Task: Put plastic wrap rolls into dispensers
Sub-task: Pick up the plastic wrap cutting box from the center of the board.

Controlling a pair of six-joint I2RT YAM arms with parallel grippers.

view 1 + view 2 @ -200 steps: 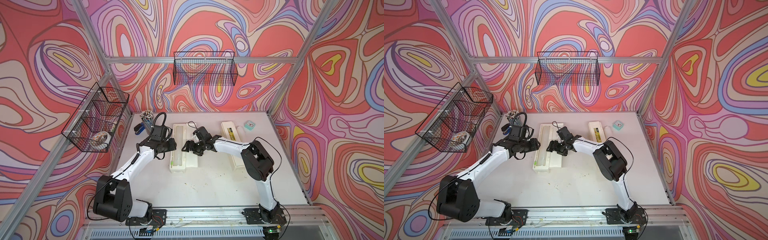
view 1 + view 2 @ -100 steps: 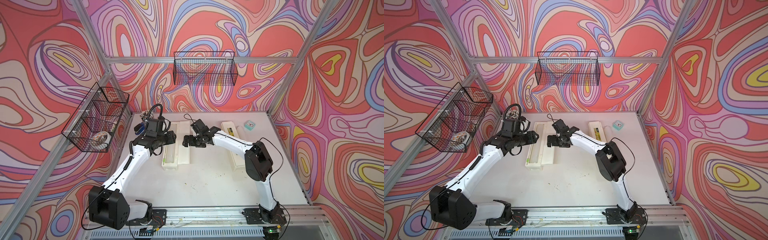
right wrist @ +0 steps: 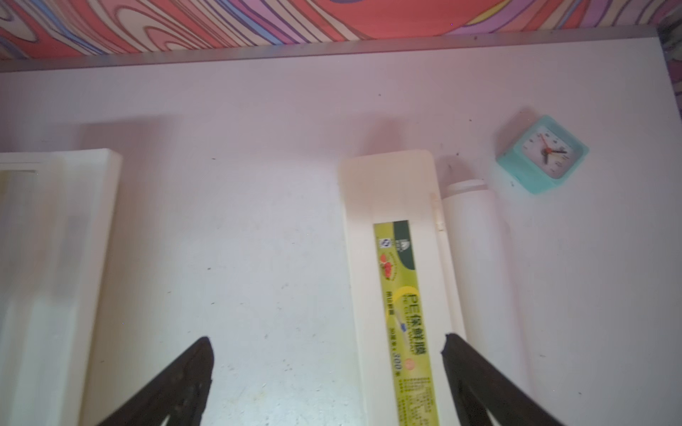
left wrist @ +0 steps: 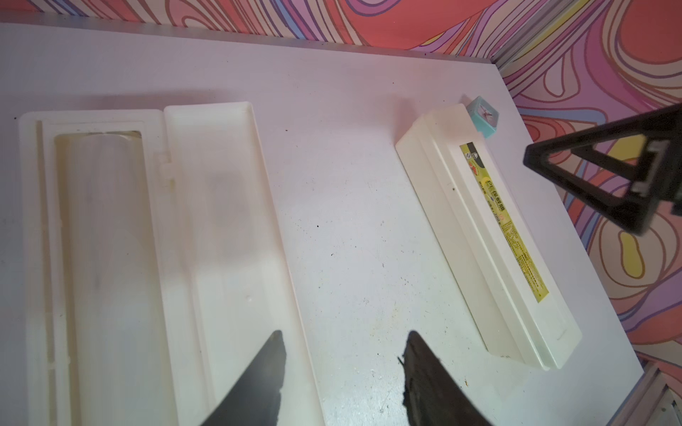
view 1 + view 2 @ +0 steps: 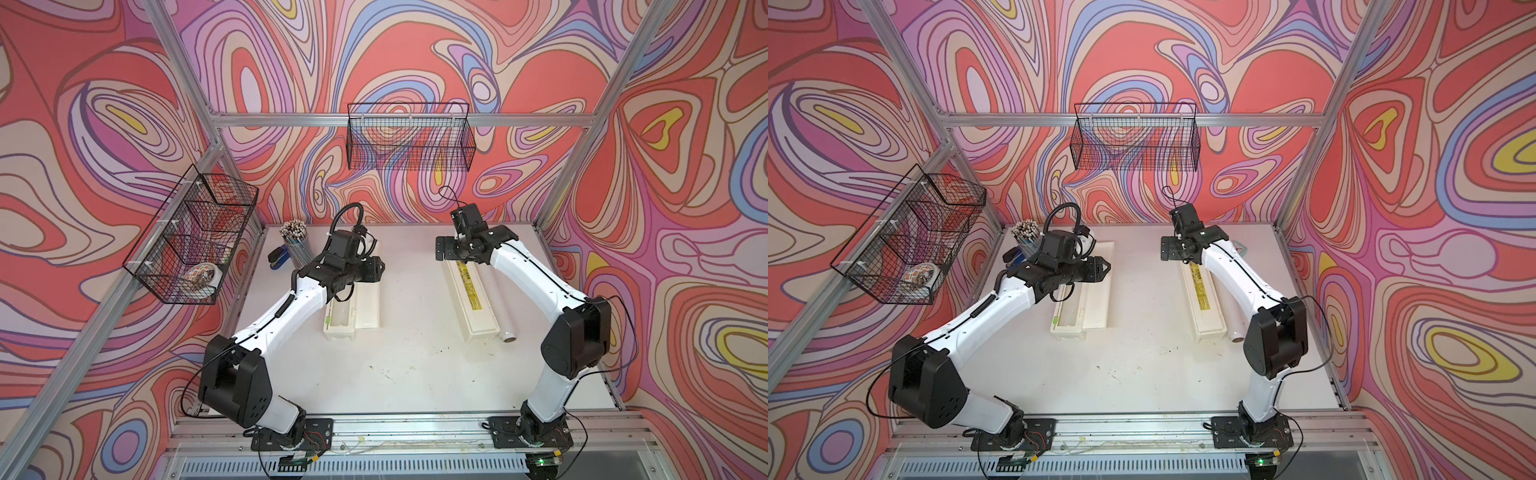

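An open dispenser (image 5: 367, 305) lies left of centre, its lid folded flat beside the tray. A translucent plastic wrap roll (image 4: 107, 239) rests inside the tray, next to a small green tab (image 5: 328, 320). My left gripper (image 4: 345, 339) hovers over the lid's edge, open, nothing between its fingers. A closed dispenser (image 5: 471, 291) with a yellow label lies to the right. A second roll (image 3: 476, 258) lies on the table against its outer side. My right gripper (image 3: 326, 339) hangs wide open and empty above that box's far end, also seen in a top view (image 5: 1167, 249).
A teal clock (image 3: 542, 155) sits at the back right, near the second roll's far end. A cup of pens (image 5: 297, 245) and a blue stapler (image 5: 278, 259) stand at the back left. Wire baskets hang on the left wall (image 5: 191, 237) and back wall (image 5: 409, 137).
The right gripper has opened wide and swung from the open dispenser to the closed one's far end. The left gripper has drawn back and risen a little. The roll stays in the tray.
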